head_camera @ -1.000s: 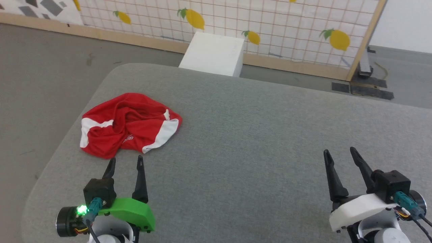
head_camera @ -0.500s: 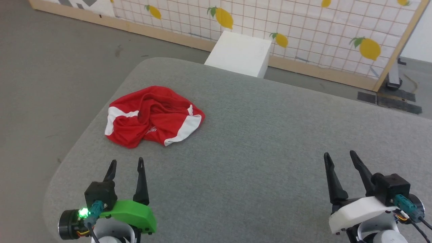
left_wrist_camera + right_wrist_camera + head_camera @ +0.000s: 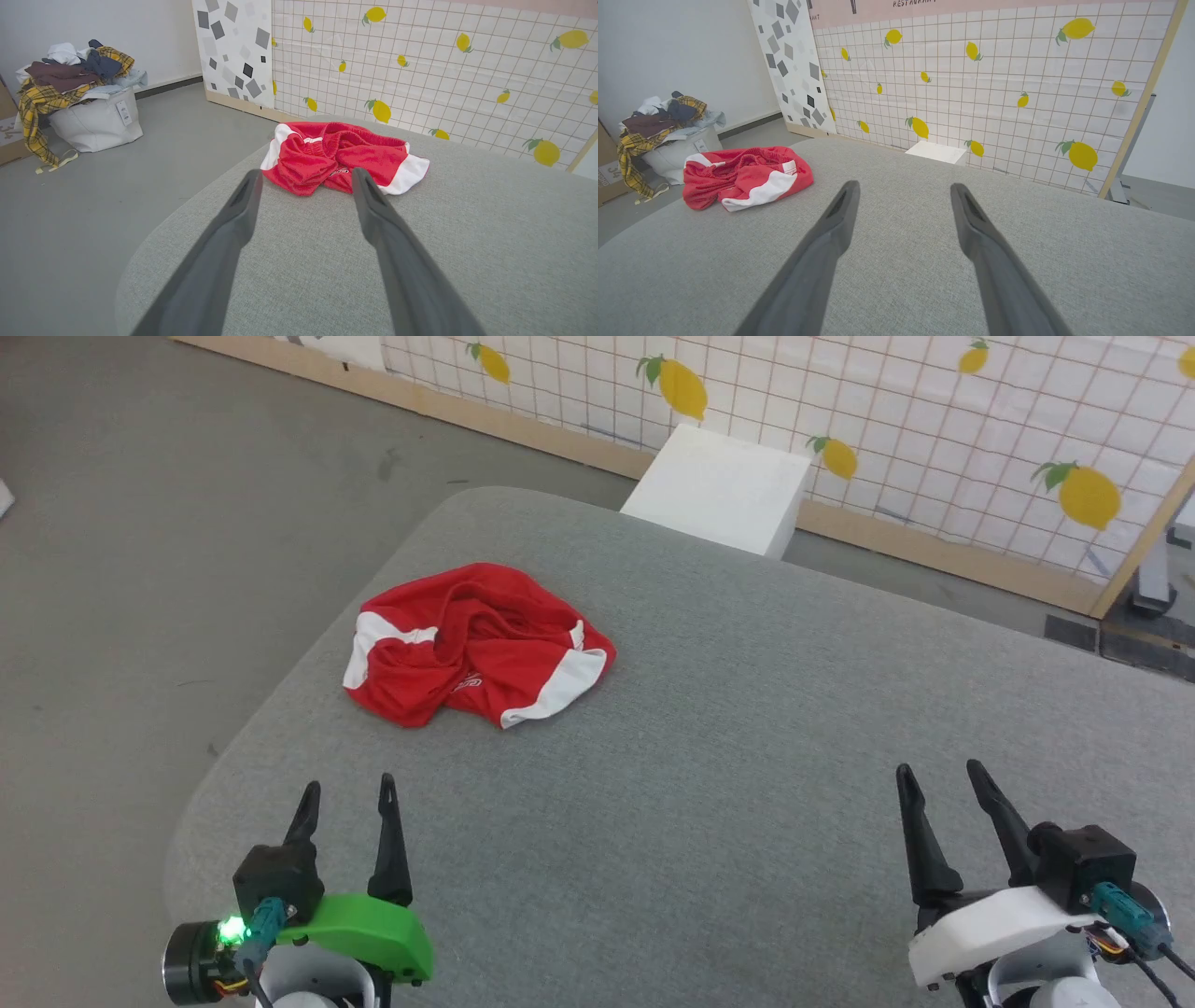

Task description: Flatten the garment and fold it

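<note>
While the garment lay crumpled in a loose heap on the grey padded table, both grippers stood apart from it with nothing between their fingers. The red shorts sat toward the far left part of the table, near its rounded corner. They were bunched so that white side stripes curled along the left and right edges of the heap. A scrap of white print showed on a fold near the front, too creased to read. From the left wrist camera, the gathered elastic waistband ran along the top of the heap.

The left gripper, on its green-shelled wrist, was at the lower left of the head view. Its two dark fingers were spread wide and pointed toward the shorts, with the tips short of the heap and not touching it. The right gripper, on a white-shelled wrist, was at the lower right, well apart from the garment. Its fingers were equally spread and empty over bare grey cloth.

Beyond the table's far edge a white box stood on the grey floor, in front of a tiled panel printed with yellow lemons. A pale laundry bin heaped with clothes, a yellow plaid piece among them, stood on the floor off the table's left side
</note>
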`<state>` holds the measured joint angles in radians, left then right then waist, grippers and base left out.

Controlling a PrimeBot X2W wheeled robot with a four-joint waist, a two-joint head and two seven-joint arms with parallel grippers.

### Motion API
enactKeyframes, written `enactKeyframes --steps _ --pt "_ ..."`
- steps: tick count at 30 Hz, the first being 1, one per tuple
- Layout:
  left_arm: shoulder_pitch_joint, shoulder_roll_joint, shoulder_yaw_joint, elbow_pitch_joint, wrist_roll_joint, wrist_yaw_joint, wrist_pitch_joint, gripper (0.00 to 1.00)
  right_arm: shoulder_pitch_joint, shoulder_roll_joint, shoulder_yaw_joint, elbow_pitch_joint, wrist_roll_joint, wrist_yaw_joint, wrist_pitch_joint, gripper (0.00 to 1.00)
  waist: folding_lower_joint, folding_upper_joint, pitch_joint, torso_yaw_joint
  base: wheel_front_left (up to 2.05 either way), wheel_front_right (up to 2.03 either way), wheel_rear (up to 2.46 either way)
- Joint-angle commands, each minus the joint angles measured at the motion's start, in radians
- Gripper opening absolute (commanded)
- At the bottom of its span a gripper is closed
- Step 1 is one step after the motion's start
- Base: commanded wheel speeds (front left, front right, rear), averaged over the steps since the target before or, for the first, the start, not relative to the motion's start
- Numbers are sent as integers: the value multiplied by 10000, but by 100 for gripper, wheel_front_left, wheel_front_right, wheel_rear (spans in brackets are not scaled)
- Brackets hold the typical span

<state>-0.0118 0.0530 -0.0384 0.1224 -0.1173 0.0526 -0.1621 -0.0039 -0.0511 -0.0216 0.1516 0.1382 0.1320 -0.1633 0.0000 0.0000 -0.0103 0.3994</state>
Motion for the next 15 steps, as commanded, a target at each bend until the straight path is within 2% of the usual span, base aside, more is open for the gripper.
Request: enactKeyframes --steps 1,15 --pt "45 -18 -6 48 -189 61 -127 100 82 5 -2 76 109 -9 -110 100 0 0 2 133 0 0 0" --pt "77 -21 -47 225 -448 191 -413 100 113 7 -10 312 313 -10 -398 100 0 0 56 691 0 0 0"
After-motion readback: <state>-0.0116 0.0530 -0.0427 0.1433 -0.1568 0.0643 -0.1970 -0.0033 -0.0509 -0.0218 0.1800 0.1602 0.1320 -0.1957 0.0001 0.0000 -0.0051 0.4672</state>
